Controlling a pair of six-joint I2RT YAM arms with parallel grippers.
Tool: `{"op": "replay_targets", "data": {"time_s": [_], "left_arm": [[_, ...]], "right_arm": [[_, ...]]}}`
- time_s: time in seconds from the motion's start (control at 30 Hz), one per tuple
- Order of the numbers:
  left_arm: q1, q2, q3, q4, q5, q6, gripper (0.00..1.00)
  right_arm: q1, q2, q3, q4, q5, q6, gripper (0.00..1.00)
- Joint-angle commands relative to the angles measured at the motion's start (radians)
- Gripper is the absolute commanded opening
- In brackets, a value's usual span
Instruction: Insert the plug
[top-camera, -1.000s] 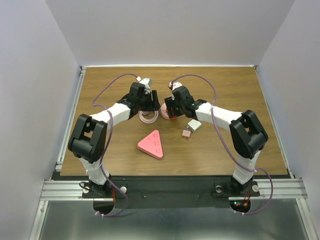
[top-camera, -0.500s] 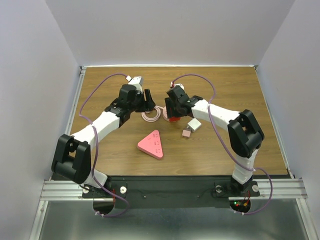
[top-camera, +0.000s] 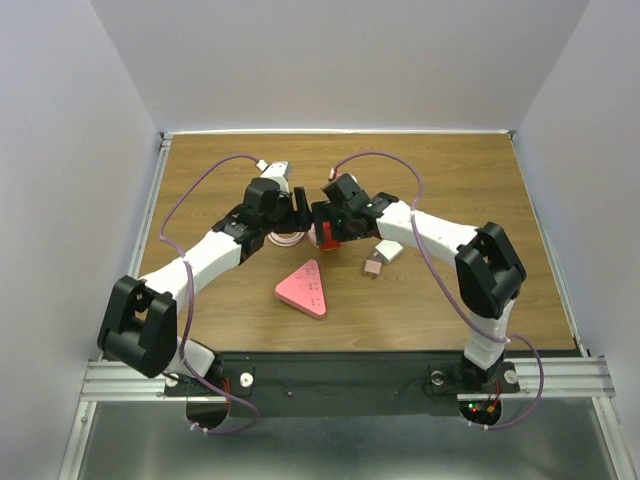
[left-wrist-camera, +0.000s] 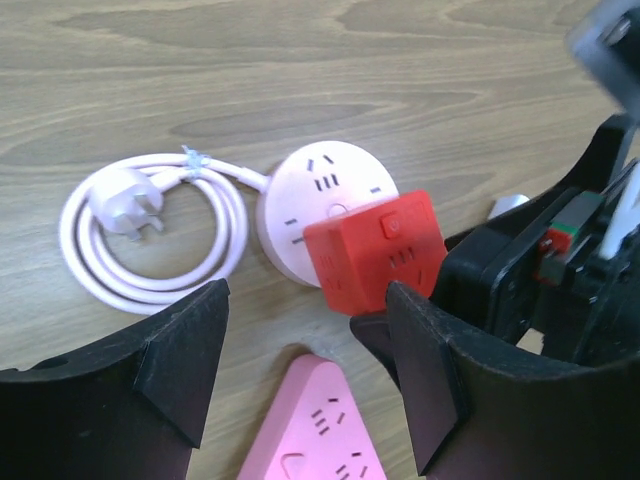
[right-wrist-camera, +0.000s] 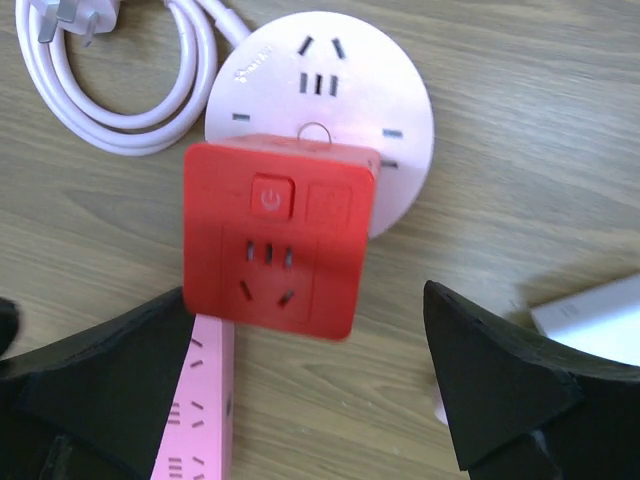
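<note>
Wood-grain tabletop (top-camera: 450, 170) with plain pale walls around it, and both arms are reaching in to meet near the middle. The task piece is a red cube-shaped plastic plug adapter (right-wrist-camera: 275, 235). It's sitting tilted over the near rim of a pale pink round socket puck (left-wrist-camera: 320, 185), covering part of the top face. Its power button and socket holes face the right wrist camera. Can't tell if its prongs are actually in any of the puck's slots, that side is hidden.

The right gripper (right-wrist-camera: 307, 295) has its jaws spread wide with the cube between them. There's a clear gap on one side, and the other finger is just beside the cube's edge, so it doesn't look clamped. The left gripper (left-wrist-camera: 305, 295) is also wide and holding nothing, hovering over the puck from the other side.

The puck's pale pink cord (left-wrist-camera: 140, 295) lies coiled flat beside it, with its white plug (left-wrist-camera: 128, 205) inside the loop. A pink triangular power strip (top-camera: 305, 290) sits nearer the arm bases. A small white adapter block (top-camera: 388, 250) and a tiny pink cube (top-camera: 373, 267) lie off to the right.
</note>
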Motion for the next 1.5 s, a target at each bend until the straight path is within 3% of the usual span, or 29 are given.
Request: {"op": "replay_targets", "data": {"time_s": [0.0,0.2,0.47,0.67,1.47], "left_arm": [[-0.054,-0.005,0.018,0.036,-0.002,-0.022,0.75],[-0.149,0.047,0.058,0.025,-0.054,-0.048,0.77],[-0.19,0.153,0.153,-0.037,-0.137,-0.053,0.82],[-0.203,0.204,0.193,-0.076,-0.183,-0.048,0.99],[-0.246,0.365,0.329,-0.188,-0.281,0.007,0.97]], "right_arm": [[-0.001,-0.132,-0.027,-0.002,0.071,0.017,1.0],[-0.002,-0.247,-0.108,-0.008,0.129,-0.014,1.0],[-0.021,-0.35,-0.195,-0.009,0.183,-0.011,1.0],[-0.064,-0.34,-0.198,-0.009,0.198,-0.003,1.0],[-0.194,-0.432,-0.26,0.035,0.149,-0.037,1.0]]}}
